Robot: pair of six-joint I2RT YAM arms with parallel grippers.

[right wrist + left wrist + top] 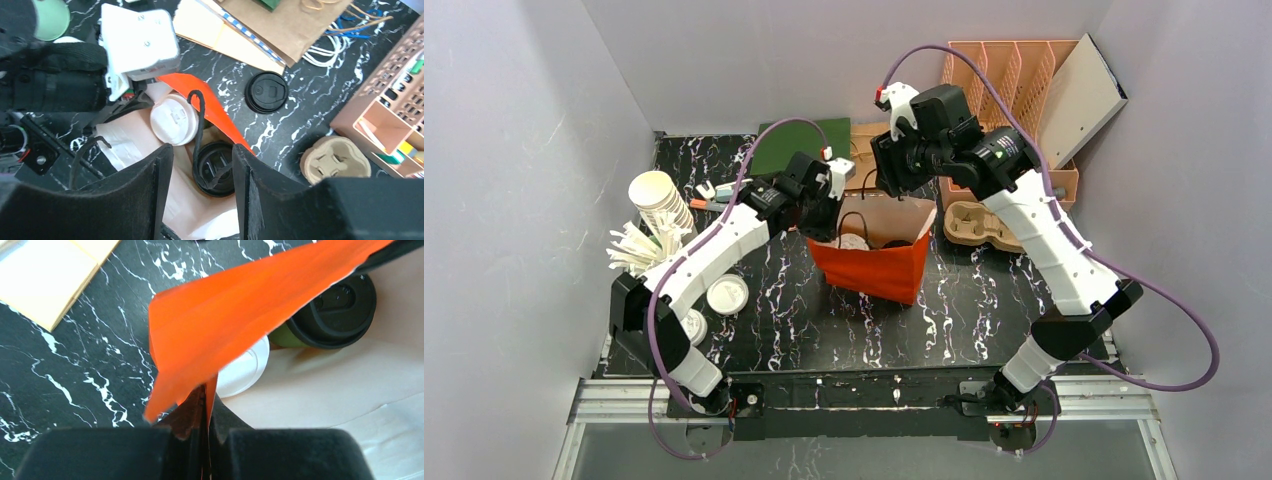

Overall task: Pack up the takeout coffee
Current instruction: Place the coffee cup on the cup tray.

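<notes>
Sitting in orange bag [874,268], takeout coffee [340,310], black marbled table [984,300], grey walls [514,150]

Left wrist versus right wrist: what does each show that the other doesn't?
Left wrist only: the left gripper shut on the orange bag rim, and the takeout coffee showing its green side. Right wrist only: the right gripper open above the bag, plus a loose black lid and a cardboard cup carrier on the table. Both: the bag, the coffee inside it, and a white lid beside it.
</notes>
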